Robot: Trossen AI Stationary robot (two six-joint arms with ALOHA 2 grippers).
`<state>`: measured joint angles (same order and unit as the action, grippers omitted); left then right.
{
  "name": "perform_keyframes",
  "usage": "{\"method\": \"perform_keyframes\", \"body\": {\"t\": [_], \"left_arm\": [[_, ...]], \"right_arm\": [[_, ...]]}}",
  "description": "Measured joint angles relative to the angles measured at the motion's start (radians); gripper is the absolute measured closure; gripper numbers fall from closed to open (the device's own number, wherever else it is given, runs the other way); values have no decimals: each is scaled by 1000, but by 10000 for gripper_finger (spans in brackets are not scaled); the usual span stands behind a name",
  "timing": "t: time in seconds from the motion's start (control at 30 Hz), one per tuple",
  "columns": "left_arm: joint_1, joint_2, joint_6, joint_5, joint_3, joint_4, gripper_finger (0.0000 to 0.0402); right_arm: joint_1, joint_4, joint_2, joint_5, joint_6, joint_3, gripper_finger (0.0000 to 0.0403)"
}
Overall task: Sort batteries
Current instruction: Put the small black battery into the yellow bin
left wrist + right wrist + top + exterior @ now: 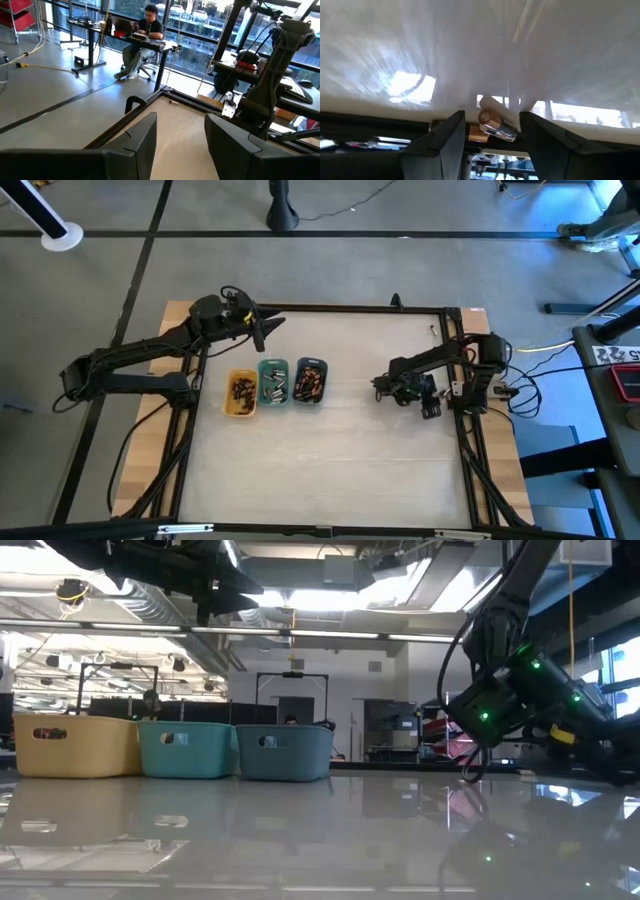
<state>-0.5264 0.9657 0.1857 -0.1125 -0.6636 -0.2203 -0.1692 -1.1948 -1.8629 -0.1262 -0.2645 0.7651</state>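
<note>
On the pale table (330, 470), left of centre, 3 small oblong trays stand in a row touching side by side: a yellow tray (240, 393), a teal tray (273, 381) and a grey-blue tray (310, 380). Each holds a heap of batteries (309, 383), tiny cylinders that look dark in the yellow tray, silvery in the teal tray and copper-toned in the grey-blue one. From the low view the 3 trays show only their walls, so their contents are hidden there. Well apart from the trays, toward the table's right side, the right gripper (491, 131) hangs low over the tabletop with its 2 dark fingers partway apart. Between them sit at least two batteries, one of them copper-toned at one end with a dark, silvery body, lying crosswise between the fingers and not clamped by them; its reflection shows in the glossy surface just beside it. Near the far left corner of the table, the left gripper (179, 140) waits raised above the surface, its fingers partway open with only bare table between them.
</note>
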Motion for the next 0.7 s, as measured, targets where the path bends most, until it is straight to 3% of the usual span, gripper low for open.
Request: {"method": "perform_keyframes", "body": {"t": [0.33, 0.7], "left_arm": [[1, 0, 47, 0, 0, -1, 247], [2, -3, 54, -1, 0, -1, 247]], "right_arm": [[-1, -8, 0, -14, -165, -2, 213], [-1, 32, 3, -33, -189, -23, 333]]}}
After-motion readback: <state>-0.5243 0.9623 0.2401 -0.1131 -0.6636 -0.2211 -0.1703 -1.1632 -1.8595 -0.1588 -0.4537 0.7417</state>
